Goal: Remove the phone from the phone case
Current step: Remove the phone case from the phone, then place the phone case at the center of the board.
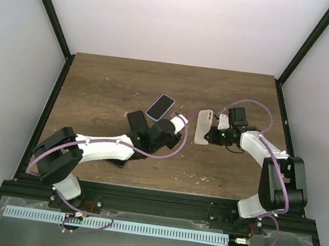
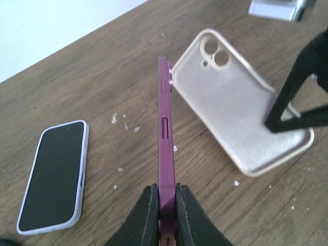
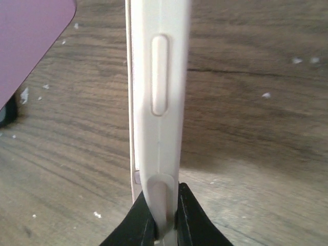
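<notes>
L gripper point(image 2: 167, 190) jaws closed on the purple phone point(image 2: 165, 118), pinching it by its bottom end, phone on edge w/ side buttons facing the wrist cam. R gripper point(image 3: 165, 207) jaws closed on the wall of the cream case point(image 3: 159, 77). In L wrist view the case is empty, inside and camera cutout showing. Phone is apart from the case, just beside it, so separation looks done; what's left is prob. setting both down.

Risks:
- Phone held by a narrow pinch at one end, most of its length sticks out past the fingers. It could pivot or slip in a fast move and drop on the table point(image 2: 102, 77).
- Case wall is soft, so it may bend or peel out of the R pinch.
- The two grippers are near each other, so a careless swing could knock phone into case.
- Second phone point(image 2: 54, 174) lies flat to the L; putting the purple one down there could hit it.
</notes>
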`<action>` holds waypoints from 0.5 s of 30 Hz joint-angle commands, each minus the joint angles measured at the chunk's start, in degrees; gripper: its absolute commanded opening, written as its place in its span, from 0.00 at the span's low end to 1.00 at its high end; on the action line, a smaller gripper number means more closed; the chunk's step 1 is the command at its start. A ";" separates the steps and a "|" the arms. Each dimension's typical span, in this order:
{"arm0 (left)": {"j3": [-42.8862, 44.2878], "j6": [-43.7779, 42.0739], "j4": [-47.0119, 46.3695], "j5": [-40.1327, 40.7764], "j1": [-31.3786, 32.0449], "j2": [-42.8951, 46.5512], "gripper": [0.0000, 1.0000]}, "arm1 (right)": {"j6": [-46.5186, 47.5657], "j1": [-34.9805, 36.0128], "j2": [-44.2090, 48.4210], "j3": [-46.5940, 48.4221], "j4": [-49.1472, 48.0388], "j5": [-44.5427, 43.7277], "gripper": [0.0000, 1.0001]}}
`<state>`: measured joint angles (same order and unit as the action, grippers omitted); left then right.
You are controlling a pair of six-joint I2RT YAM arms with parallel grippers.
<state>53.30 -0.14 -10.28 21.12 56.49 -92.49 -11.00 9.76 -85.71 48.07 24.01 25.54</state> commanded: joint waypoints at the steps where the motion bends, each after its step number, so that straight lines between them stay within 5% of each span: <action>1: -0.58 0.47 -0.96 -0.32 -0.15 3.93 0.00 | 6.59 -1.99 -1.36 6.15 0.98 -4.91 0.01; 8: -1.36 -2.02 0.74 2.42 -0.15 5.89 0.00 | 26.00 -12.01 -9.65 21.37 10.87 6.49 0.01; 15: -2.21 -3.56 0.06 4.44 -0.16 6.26 0.00 | 34.61 -17.89 -19.60 35.78 23.16 7.47 0.01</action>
<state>51.57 -2.17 -7.25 23.31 56.49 -87.83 16.01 -5.98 -100.88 77.43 37.87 30.13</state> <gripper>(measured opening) 0.066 0.062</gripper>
